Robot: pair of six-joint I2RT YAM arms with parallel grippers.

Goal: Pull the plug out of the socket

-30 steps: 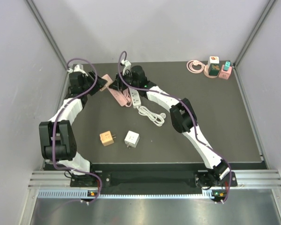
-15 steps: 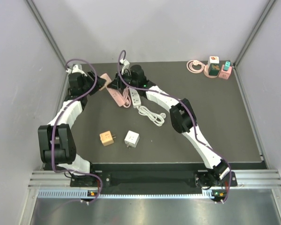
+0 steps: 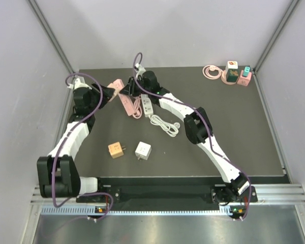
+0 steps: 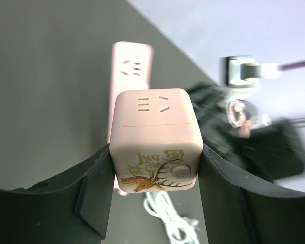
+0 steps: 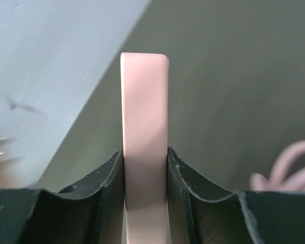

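Left gripper [image 3: 110,89]: at the far left of the desk [image 3: 234,132], clamped on the two side faces of the pink cube plug [image 4: 156,122].
Pink cube plug: held off the desk, deer picture toward the wrist camera, socket holes on its upper face. It sits right by the pink power strip [image 3: 127,105]. Whether its pins are in the strip cannot be told.
Orange cube [image 3: 115,149]: lying nearer the arm bases, well apart from both grippers.
Right gripper [image 5: 145,168]: just right of the plug, fingers pressed on the two long sides of the pink power strip.
Pink power strip: edge-on between those fingers, with a pink cable beside it.
White cube [image 3: 143,150]: just right of the orange cube.
White power strip [image 3: 147,105]: beside the pink one, its white cable [image 3: 165,125] trailing toward the right.
Far right corner: a coiled pink cable [image 3: 210,71] and a group of small cube adapters [image 3: 234,72].
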